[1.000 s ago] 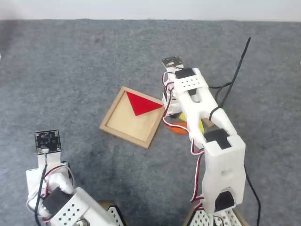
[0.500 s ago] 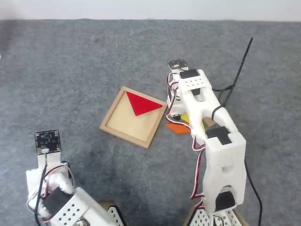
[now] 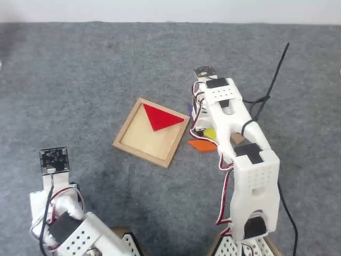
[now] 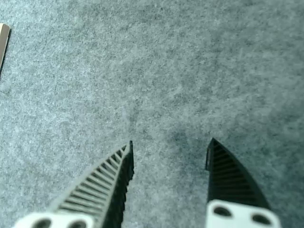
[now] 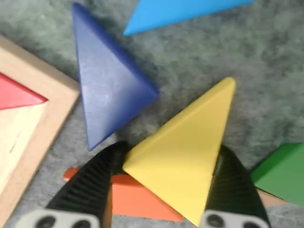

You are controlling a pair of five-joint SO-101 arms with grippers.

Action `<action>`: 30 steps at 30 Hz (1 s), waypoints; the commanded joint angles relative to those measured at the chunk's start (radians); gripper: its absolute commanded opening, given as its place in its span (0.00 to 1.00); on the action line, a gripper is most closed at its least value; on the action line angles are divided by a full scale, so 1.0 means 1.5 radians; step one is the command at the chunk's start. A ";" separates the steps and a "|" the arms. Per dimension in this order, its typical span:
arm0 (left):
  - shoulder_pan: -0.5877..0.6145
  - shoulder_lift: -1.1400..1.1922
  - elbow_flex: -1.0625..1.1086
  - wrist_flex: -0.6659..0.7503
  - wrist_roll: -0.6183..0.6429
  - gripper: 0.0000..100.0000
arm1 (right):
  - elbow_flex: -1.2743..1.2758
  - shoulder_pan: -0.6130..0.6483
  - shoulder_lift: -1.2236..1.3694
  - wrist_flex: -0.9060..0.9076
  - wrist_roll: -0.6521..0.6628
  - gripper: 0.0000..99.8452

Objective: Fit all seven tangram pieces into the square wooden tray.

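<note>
The square wooden tray (image 3: 139,143) lies mid-table with a red triangle (image 3: 161,117) in its far corner. My right gripper (image 5: 171,149) hangs just right of the tray, shut on a yellow triangle (image 5: 185,152) that both fingers touch. The yellow triangle (image 3: 211,133) overlaps an orange piece (image 5: 137,197). A dark blue triangle (image 5: 107,95) lies beside the tray corner (image 5: 33,123), a light blue piece (image 5: 180,12) beyond it, and a green piece (image 5: 280,171) to the side. My left gripper (image 4: 171,145) is open over bare carpet at the near left.
The right arm (image 3: 221,106) covers most loose pieces from above; the orange piece (image 3: 202,145) and a brown piece (image 3: 237,138) peek out. Grey carpet covers the table. A tray edge (image 4: 4,42) shows far off in the left wrist view.
The right arm has shifted a little to the right and slightly nearer, uncovering more of the orange piece. The left arm has not moved.
</note>
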State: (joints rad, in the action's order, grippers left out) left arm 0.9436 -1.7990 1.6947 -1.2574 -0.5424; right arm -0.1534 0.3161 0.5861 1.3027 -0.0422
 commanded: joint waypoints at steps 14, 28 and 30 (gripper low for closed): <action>-0.002 -0.009 -0.008 0.000 -0.006 0.24 | -0.013 0.024 -0.136 0.030 0.042 0.12; -0.002 -0.009 -0.008 0.000 -0.006 0.24 | -0.056 0.275 -0.197 0.037 0.452 0.11; -0.002 -0.009 -0.008 0.000 -0.006 0.24 | -0.070 0.308 -0.181 0.034 0.563 0.12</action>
State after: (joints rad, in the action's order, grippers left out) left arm 0.9436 -1.7990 1.6947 -1.2574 -0.5424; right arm -0.1657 0.6644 0.3314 1.3487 0.5040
